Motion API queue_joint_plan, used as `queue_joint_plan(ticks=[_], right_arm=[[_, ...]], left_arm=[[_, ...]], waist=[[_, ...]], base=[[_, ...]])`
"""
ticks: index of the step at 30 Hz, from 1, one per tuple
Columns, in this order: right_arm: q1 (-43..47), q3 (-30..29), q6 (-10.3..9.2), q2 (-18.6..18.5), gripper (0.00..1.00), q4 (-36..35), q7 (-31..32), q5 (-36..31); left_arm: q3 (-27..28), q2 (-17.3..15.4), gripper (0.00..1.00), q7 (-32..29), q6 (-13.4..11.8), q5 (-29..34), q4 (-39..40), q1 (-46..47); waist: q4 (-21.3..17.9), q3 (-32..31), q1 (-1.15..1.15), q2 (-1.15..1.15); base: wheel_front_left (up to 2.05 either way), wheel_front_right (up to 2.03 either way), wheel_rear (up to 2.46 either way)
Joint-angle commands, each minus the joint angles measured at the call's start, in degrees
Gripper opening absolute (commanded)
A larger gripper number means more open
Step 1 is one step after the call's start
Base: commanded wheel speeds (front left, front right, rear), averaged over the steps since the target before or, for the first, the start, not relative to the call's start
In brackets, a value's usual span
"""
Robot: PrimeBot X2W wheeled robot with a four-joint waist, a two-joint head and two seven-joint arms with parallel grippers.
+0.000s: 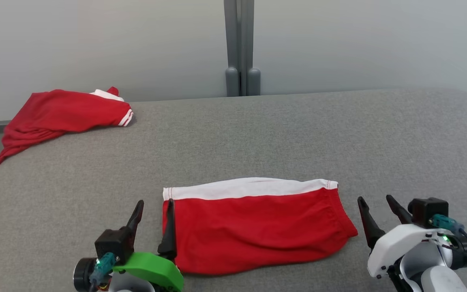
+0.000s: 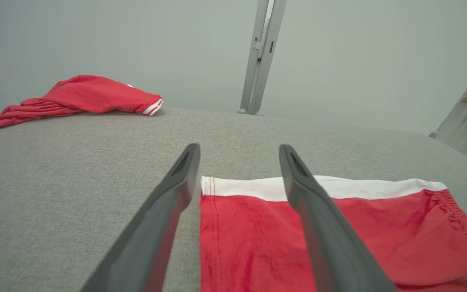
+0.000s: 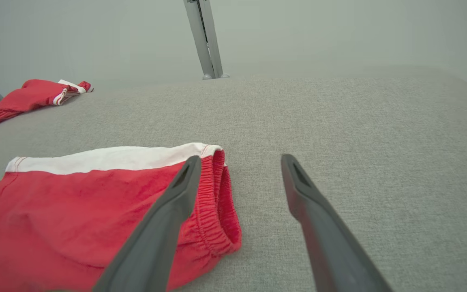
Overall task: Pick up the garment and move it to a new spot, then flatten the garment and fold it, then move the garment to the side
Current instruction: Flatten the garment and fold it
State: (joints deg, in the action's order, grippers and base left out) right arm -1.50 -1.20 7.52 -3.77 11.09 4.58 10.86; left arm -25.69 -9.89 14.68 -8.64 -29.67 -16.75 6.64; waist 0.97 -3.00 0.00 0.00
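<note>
While the folded garment [image 1: 253, 227] is lying flat between the two grippers, both are standing spread wide and holding nothing. The left gripper [image 1: 155, 201] is straddling the garment's left edge, with its inner finger over the red cloth and its outer finger over the bare grey surface [image 1: 298, 134]. The right gripper [image 1: 374, 198] is sitting just beyond the elastic end, apart from it. The fold is looking done, so the move to the side is probably coming next, and that is where trouble is waiting. If a finger is pinching only the top layer, the fold is likely to be opening as the cloth lifts. If the arms are pulling unevenly, the soft cloth is liable to be sagging and creasing. A second red garment [image 1: 63, 111] is lying well ahead and to the left of the left gripper, half over the surface's edge, and dragging toward it is risking a tangle
</note>
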Motion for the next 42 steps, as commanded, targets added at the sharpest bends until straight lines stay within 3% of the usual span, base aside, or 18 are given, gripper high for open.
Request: queue_joint_plan(ticks=[1, 6, 15, 22, 23, 25, 26, 27, 33, 42], right_arm=[[-1.3, 0.9, -0.06, -1.2, 1.0, 0.5, 1.9, -0.1], [-4.7, 3.4, -0.06, -4.4, 1.0, 4.1, 7.5, 1.3], [-9.1, 6.2, -0.07, -9.3, 1.0, 16.8, 14.3, 4.9], [-11.3, 6.5, -0.07, -10.3, 1.0, 25.1, 17.7, 12.0], [-11.6, 6.8, -0.07, -10.5, 0.94, 25.9, 17.9, 12.8], [-12.2, 7.5, -0.07, -10.9, 0.45, 27.1, 17.9, 14.1], [-12.5, 7.9, -0.07, -11.0, 0.29, 27.4, 17.9, 14.7], [-12.7, 8.5, -0.07, -11.2, 0.01, 27.7, 17.8, 15.5], [-15.0, 10.7, -0.11, -13.5, 0.0, 27.5, 18.0, 21.0], [-14.9, 9.9, -0.09, -23.1, 0.0, 25.1, 21.6, 26.6]], left_arm=[[-0.1, 0.0, 1.0, 0.3, -0.3, 0.8, 0.4, -1.4], [0.0, 0.9, 1.0, 0.5, -0.4, 1.6, 1.0, -2.6], [0.5, 1.4, 1.0, 0.5, -0.5, 2.8, 1.0, -2.3], [0.5, 0.9, 1.0, 0.5, -0.9, 3.2, 0.0, -2.2], [0.5, 0.9, 1.0, 0.5, -0.9, 3.1, -0.2, -2.2], [0.6, 0.8, 1.0, 0.5, -1.0, 3.1, -0.4, -2.2], [0.6, 0.8, 1.0, 0.5, -1.0, 3.1, -0.4, -2.2], [0.6, 0.8, 1.0, 0.5, -1.1, 3.1, -0.4, -2.1], [0.7, 0.8, 1.0, 0.5, -1.3, 3.3, 0.2, -1.9], [0.4, 1.6, 1.0, 0.5, -1.2, 3.2, 0.2, -2.6]], waist=[[1.5, -0.1, 0.0, 0.0], [4.3, 0.4, 0.0, 0.0], [10.4, 2.2, 0.0, 0.0], [12.6, 2.9, 0.0, 0.0], [12.6, 2.9, 0.0, 0.0], [12.5, 3.0, 0.0, 0.0], [12.3, 3.0, 0.0, 0.0], [12.0, 2.9, 0.0, 0.0], [8.9, 2.7, 0.0, 0.0], [3.6, 2.7, 0.0, 0.0]], base=[[0.0, 0.0, 0.0], [0.0, 0.0, 0.0], [0.0, 0.0, 0.0], [0.0, 0.0, 0.0], [0.0, 0.0, 0.0], [0.0, 0.0, 0.0], [0.0, 0.0, 0.0], [0.0, 0.0, 0.0], [0.0, 0.0, 0.0], [0.0, 0.0, 0.0]])
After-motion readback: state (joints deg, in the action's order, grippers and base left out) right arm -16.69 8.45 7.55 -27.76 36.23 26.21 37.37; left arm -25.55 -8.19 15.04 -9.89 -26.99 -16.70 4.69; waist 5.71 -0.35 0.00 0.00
